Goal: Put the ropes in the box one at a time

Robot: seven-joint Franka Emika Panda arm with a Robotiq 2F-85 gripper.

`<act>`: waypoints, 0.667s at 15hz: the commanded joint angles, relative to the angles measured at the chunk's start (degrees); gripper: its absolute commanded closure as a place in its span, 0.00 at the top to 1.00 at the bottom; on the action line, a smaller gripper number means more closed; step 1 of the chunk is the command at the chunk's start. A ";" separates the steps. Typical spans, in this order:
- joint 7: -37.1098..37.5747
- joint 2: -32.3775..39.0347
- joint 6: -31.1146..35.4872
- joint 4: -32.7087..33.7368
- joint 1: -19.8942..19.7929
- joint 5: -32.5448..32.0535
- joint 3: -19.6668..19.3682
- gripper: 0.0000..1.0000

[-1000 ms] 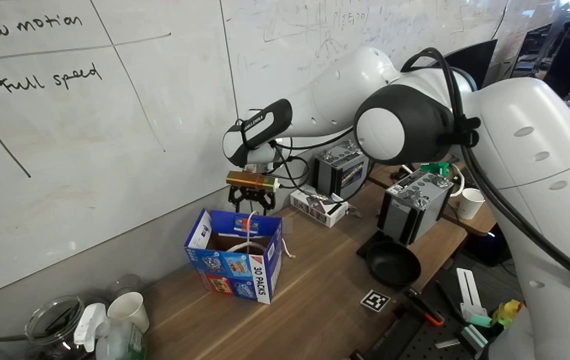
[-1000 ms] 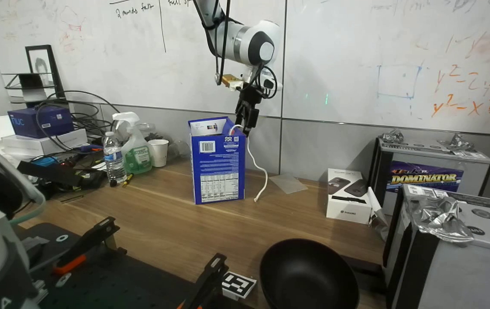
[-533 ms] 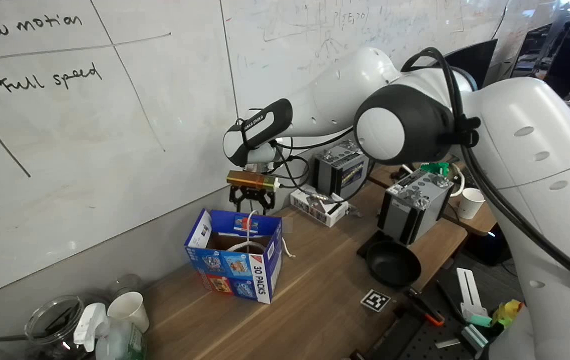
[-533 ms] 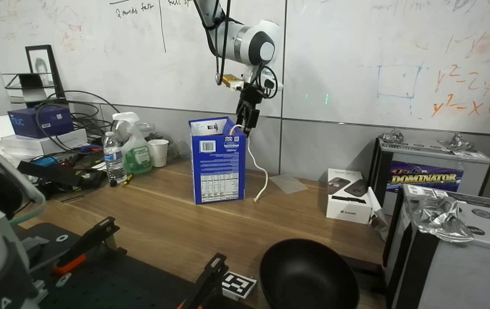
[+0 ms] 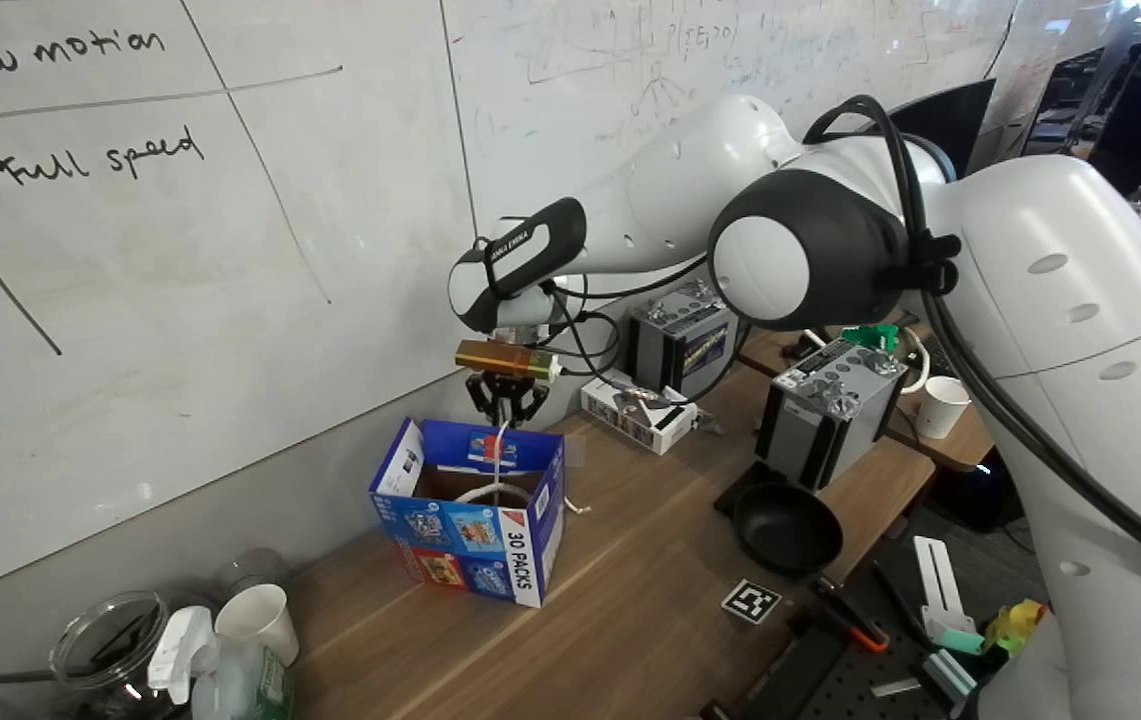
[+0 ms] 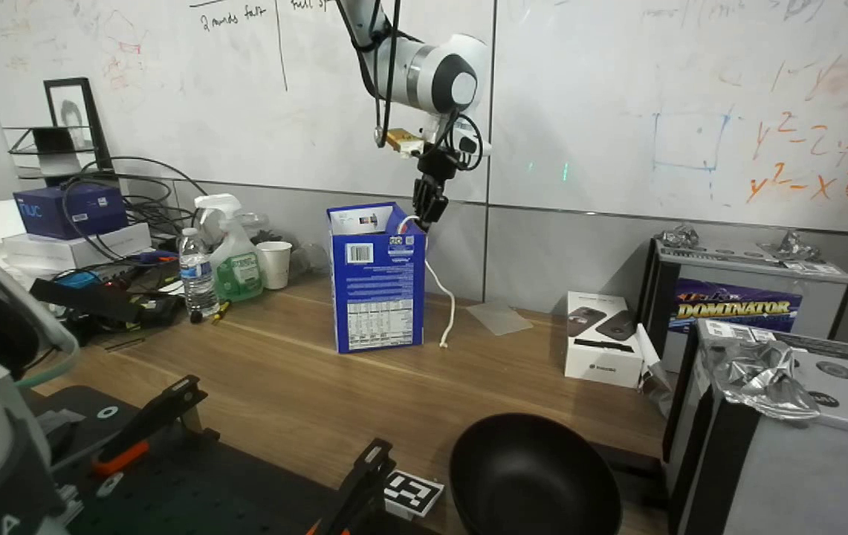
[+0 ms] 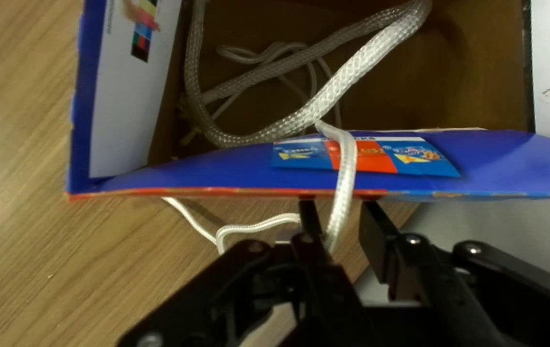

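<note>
I had the jaws narrowly parted, one rope [image 7: 347, 168] running lengthwise through their gap toward the box [image 6: 379, 291] just beside.

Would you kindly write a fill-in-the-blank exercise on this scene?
The box is printed "30 ____".
In the wrist view, a rope passing over the box's edge, between the fingers of the gripper, is ____ in colour.
In an exterior view, the whiteboard reads "full ____" below "slow motion".
The pan is coloured ____.
Missing words: PACKS; white; speed; black.
</note>
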 commanded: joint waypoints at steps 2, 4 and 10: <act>-0.41 -0.84 1.07 -0.48 0.35 -0.14 -0.48 0.00; -0.23 -1.47 1.32 -0.87 0.58 -0.38 -0.61 0.00; 0.78 -6.69 4.35 -4.54 2.81 -2.29 -1.12 0.01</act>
